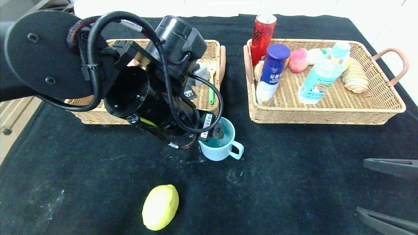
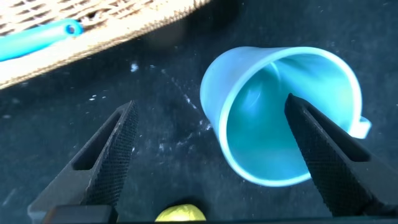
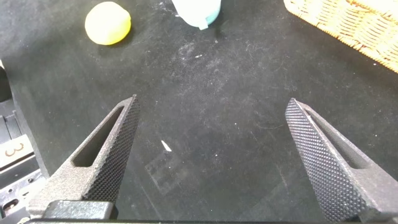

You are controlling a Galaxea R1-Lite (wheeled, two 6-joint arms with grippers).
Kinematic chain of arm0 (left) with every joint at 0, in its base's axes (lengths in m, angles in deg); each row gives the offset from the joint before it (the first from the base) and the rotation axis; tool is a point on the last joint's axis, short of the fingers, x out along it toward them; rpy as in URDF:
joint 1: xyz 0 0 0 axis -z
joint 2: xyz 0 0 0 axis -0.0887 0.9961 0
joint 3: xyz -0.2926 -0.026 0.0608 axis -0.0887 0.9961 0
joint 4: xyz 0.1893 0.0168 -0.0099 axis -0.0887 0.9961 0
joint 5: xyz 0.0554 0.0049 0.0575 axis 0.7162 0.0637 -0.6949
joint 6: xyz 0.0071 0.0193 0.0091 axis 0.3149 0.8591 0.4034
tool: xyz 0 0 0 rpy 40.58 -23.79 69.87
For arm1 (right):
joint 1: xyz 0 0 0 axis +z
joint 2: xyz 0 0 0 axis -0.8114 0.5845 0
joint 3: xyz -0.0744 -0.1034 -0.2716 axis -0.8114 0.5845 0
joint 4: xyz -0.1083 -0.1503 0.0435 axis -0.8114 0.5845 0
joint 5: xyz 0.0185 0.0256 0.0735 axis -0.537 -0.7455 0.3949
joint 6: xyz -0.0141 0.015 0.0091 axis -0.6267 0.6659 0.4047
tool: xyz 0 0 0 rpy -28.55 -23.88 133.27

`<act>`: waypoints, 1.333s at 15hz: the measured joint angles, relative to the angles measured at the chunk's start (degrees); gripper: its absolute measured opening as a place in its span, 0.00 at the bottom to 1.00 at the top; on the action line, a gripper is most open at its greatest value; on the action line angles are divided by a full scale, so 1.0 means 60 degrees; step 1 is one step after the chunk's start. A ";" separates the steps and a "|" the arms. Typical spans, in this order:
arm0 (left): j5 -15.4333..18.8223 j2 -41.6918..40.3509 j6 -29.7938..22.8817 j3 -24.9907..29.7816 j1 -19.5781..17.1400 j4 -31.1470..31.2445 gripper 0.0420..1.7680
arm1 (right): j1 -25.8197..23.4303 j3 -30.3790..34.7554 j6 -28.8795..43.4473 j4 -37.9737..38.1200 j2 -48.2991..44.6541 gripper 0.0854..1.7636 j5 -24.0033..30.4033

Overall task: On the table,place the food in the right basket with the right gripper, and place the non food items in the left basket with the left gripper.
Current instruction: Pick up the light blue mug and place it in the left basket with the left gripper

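1. The scene is brightly and evenly lit from above; the black tablecloth (image 1: 294,182) stays dark with faint pale smudges.
2. The white area beyond the table's far edge is blown out.
3. Shadows are soft and short, tucked under the baskets.
4. The left wrist view is soft and slightly blurred on the blue cup (image 2: 280,115), with a cool tint.
5. The head view bends slightly at its edges.

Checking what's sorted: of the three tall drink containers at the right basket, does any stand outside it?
No. The red can stands in the right basket, and the blue-capped bottle and the clear bottle are inside too.
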State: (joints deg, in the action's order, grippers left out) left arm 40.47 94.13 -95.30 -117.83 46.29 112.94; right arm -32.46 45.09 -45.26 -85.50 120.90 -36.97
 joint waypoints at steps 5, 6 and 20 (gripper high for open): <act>-0.0270 0.0331 -0.0012 -0.0069 0.0028 -0.0030 0.97 | 0.0000 0.0000 0.0000 0.0000 0.0037 0.97 0.0004; -0.0252 0.0378 -0.0026 -0.0087 0.0026 -0.0049 0.97 | 0.0000 0.0000 0.0000 0.0000 0.0039 0.97 0.0004; -0.0104 0.0477 -0.0018 0.0000 -0.0010 -0.0045 0.08 | -0.0033 0.0075 -0.0230 -0.0004 0.0161 0.97 0.0004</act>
State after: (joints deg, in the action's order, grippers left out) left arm 39.85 97.00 -95.41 -117.83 46.23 112.67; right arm -32.66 45.54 -46.64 -85.52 121.87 -36.94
